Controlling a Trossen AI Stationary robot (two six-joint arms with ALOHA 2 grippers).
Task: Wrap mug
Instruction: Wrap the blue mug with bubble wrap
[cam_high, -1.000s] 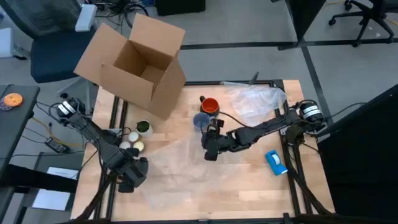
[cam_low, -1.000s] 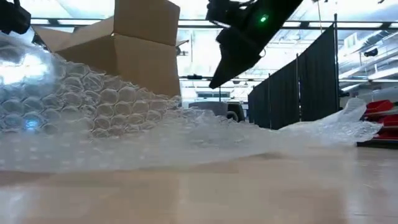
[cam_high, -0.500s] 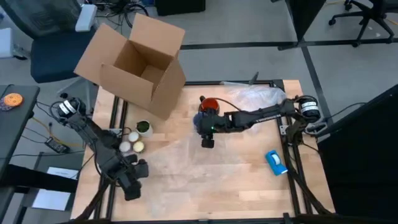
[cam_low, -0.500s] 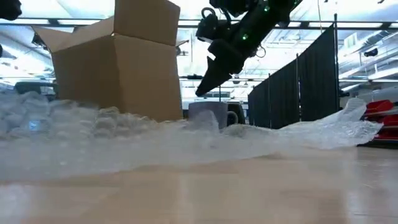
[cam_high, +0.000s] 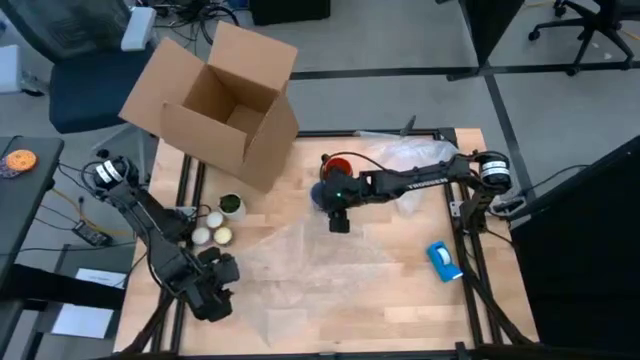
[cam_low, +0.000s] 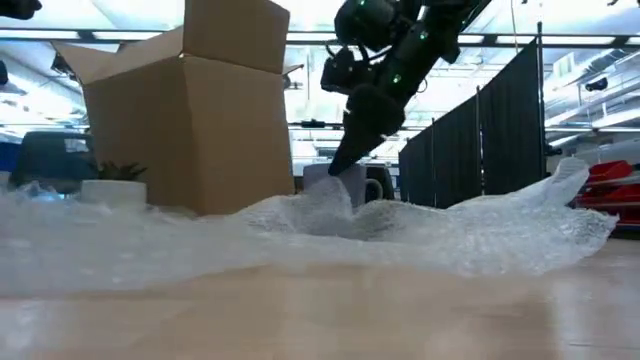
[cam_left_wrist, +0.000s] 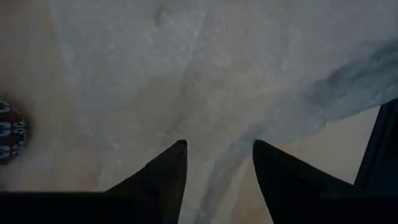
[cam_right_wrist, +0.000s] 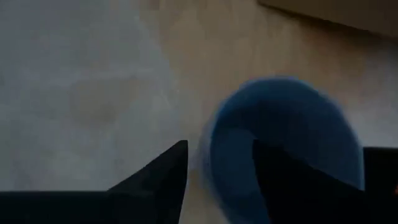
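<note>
The orange-red mug (cam_high: 338, 161) stands at the far middle of the table, half hidden behind my right arm. Just nearer stands a blue cup (cam_high: 320, 195), which looks grey-blue in the low view (cam_low: 335, 188). My right gripper (cam_right_wrist: 217, 146) hangs open over the blue cup's rim, slanting down (cam_low: 345, 160). A clear bubble wrap sheet (cam_high: 290, 265) lies spread on the table's middle and near part. My left gripper (cam_left_wrist: 217, 144) is open above the sheet's near-left part (cam_high: 212, 300), with nothing between its fingers. My right gripper stands open astride the blue cup's wall (cam_right_wrist: 208, 158), one finger over the cup's inside and one outside it. The fingers come from above, slanting down. I cannot tell whether either finger touches the cup. The cup stands upright on the table.
An open cardboard box (cam_high: 220, 100) stands at the far left. Beside it are a small potted plant (cam_high: 231, 205) and three pale round things (cam_high: 210, 228). More crumpled clear wrap (cam_high: 410, 158) lies far right. A blue tape dispenser (cam_high: 443, 260) lies near right.
My right gripper has gone toward the far edge and down to the blue cup, turning at the wrist. The bubble wrap's near-left part, raised high a second ago, has sunk flat onto the table. My left gripper has shifted slightly toward the near edge.
</note>
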